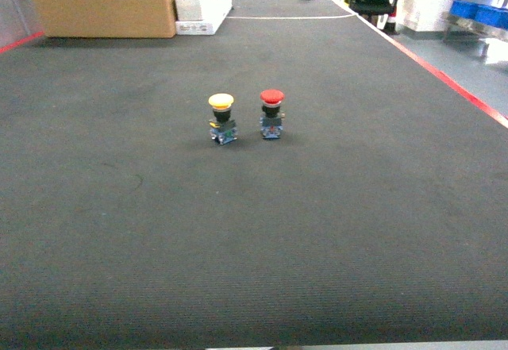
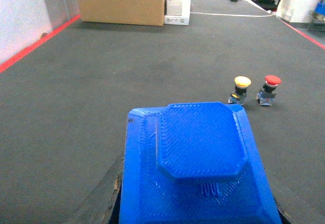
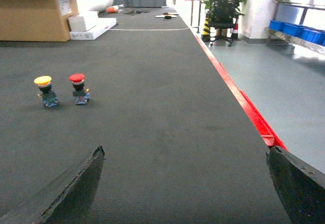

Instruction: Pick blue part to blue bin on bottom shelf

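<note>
Dark mat [image 1: 119, 223] holds two push-buttons [image 1: 222, 118], left gripper one blue part [image 2: 200, 163].

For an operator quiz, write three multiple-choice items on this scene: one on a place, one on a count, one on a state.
1. In the head view, where does the yellow push-button stand?
A) left of the red push-button
B) right of it
C) on top of it

2. How many push-buttons stand on the dark mat?
A) one
B) two
C) four

3. The right gripper is:
A) shut on a button
B) open and empty
C) shut on a box

Answers:
1 A, the yellow cap stands to the left, beside the red.
2 B, only these two show.
3 B, its fingers stand wide apart with bare mat between.
</note>
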